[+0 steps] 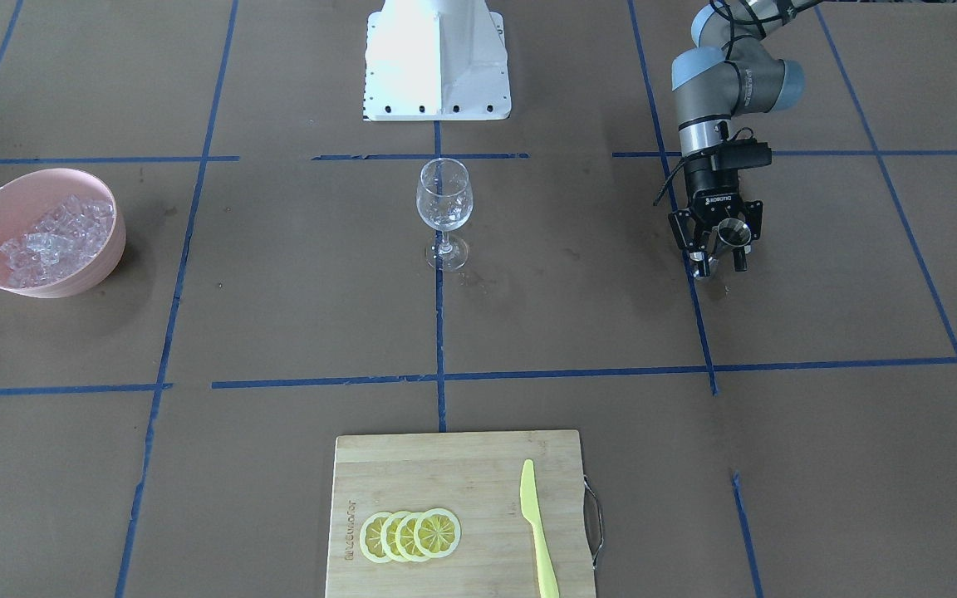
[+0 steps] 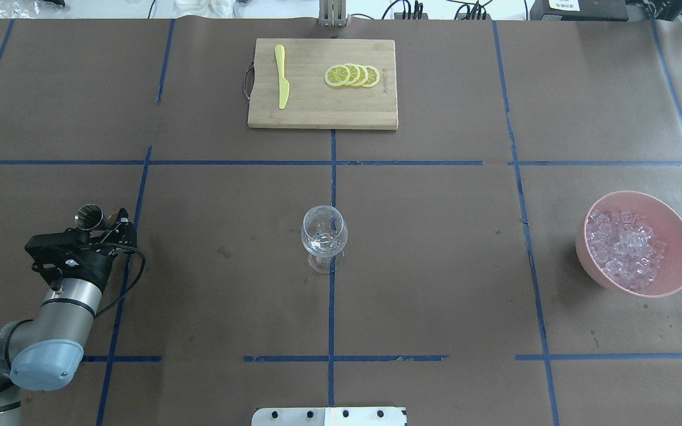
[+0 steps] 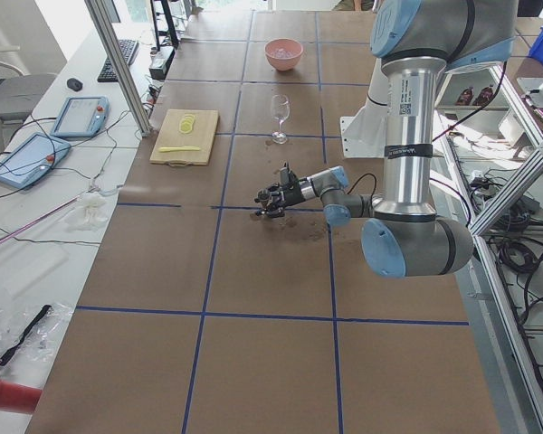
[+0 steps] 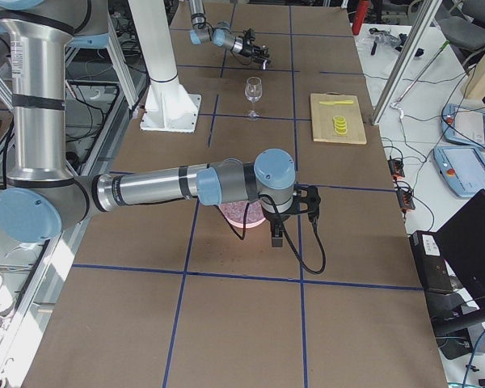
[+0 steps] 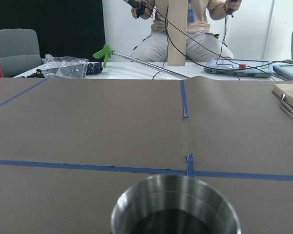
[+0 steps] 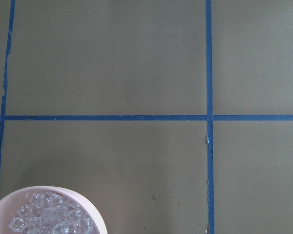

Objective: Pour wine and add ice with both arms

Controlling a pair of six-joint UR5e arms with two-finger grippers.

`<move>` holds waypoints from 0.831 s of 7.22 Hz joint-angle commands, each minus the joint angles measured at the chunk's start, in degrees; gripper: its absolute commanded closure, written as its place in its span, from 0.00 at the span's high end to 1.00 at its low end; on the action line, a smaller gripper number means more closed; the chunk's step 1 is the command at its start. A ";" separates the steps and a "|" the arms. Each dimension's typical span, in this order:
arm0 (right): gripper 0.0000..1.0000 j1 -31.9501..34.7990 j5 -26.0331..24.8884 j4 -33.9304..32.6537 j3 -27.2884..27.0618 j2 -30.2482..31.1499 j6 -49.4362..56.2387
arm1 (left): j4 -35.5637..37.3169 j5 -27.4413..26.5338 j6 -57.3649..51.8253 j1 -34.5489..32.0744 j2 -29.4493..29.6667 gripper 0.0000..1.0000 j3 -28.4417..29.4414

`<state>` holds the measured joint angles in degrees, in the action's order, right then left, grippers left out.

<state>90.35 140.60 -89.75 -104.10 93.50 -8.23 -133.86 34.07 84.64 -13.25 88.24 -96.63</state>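
The black left gripper (image 1: 719,262) is closing around a silver cup (image 1: 731,233). Blue tape lines (image 1: 578,374) grid the brown table (image 1: 819,274) beneath it.

Grey-silver left arm (image 1: 723,83) and right arm (image 4: 145,187) carry light-blue joint caps and black cables.

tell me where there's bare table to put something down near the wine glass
Widest bare patch: between the wine glass and the pink bowl. Also bare between the glass and the left tool closing around the metal cup, and between the glass and the cutting board. Crowded: on the board, and in the bowl of ice.
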 commanded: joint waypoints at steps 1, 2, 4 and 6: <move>1.00 0.00 0.20 -0.08 0.04 0.01 -0.03 | 0.00 0.03 0.00 0.25 0.09 0.60 0.12; 1.00 0.00 0.20 -0.08 0.04 0.01 -0.12 | 0.00 0.03 0.00 0.42 0.09 0.58 0.13; 1.00 0.00 0.37 0.01 -0.05 0.01 -0.56 | 0.00 0.12 0.00 0.51 0.00 0.45 0.47; 1.00 0.00 1.78 0.10 -0.05 0.01 -1.43 | 0.09 0.03 -0.09 0.42 -0.17 0.00 -0.40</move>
<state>90.35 141.86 -89.68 -104.14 93.52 -9.13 -133.84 34.16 84.62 -12.77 88.19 -96.51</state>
